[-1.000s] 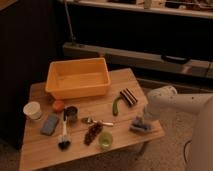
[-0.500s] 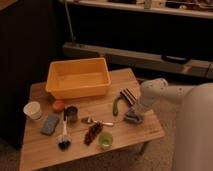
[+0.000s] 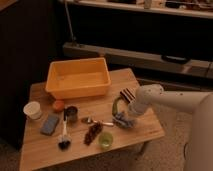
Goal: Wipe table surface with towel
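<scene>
Single-arm wiping, early stroke. The gripper (image 3: pixel 128 116) has come in from the table's (image 3: pixel 145 131) right edge over the last second and now sits on the towel (image 3: pixel 122 120), which has slid from right of the green cup (image 3: pixel 105 140) to just above and right of it. Finger spacing cannot be told. Judged: wiping has begun, most of the top unwiped.

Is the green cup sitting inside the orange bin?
No, the green cup stands on the table near its front edge, outside the orange bin; the robot's hand is at the towel.
</scene>
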Controlling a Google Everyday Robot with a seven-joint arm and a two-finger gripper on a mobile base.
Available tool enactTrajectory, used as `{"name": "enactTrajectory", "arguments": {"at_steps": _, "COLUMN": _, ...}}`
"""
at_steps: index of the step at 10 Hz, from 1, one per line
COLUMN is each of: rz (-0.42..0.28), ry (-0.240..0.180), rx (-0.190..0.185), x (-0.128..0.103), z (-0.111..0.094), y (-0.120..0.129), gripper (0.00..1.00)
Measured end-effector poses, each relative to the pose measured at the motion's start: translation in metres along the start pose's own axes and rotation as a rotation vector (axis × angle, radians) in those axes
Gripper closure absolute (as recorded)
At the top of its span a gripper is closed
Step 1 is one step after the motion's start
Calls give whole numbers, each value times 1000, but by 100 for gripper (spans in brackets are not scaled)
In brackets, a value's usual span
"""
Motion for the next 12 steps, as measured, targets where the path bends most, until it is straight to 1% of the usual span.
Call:
{"name": "enactTrajectory", "arguments": {"at_steps": 1, "rz": -31, "ry": 10, "rx": -13, "x": 14, "z": -1, "y": 12, "gripper": 100}}
{"name": "enactTrajectory", "arguments": {"at_steps": 2, "rz": -51, "ry": 19, "rx": -20, "x": 22, "z": -2, "y": 19, "gripper": 100}}
{"name": "enactTrajectory", "arguments": {"at_steps": 3, "rz": -71, "ry": 42, "rx": -25, "x": 39, "z": -4, "y": 22, "gripper": 100}}
{"name": "enactTrajectory", "arguments": {"at_steps": 5, "rz": -63, "ry": 69, "rx": -21, "x": 57, "z": -6, "y": 10, "gripper": 100}}
{"name": "enactTrajectory", "arguments": {"at_steps": 6, "rz": -48, "ry": 86, "rx": -12, "x": 69, "z": -9, "y": -2, "gripper": 100}}
{"name": "enactTrajectory", "arguments": {"at_steps": 8, "rz": -4, "ry": 102, "rx": 27, "x": 80, "z": -13, "y": -27, "gripper": 100}}
{"name": "enactTrajectory", "arguments": {"at_steps": 9, "rz": 34, "ry": 109, "rx": 50, "x": 82, "z": -15, "y": -45, "gripper": 100}}
{"name": "enactTrajectory", "arguments": {"at_steps": 12, "rz": 149, "ry": 106, "rx": 108, "x": 72, "z": -23, "y": -96, "gripper": 100}}
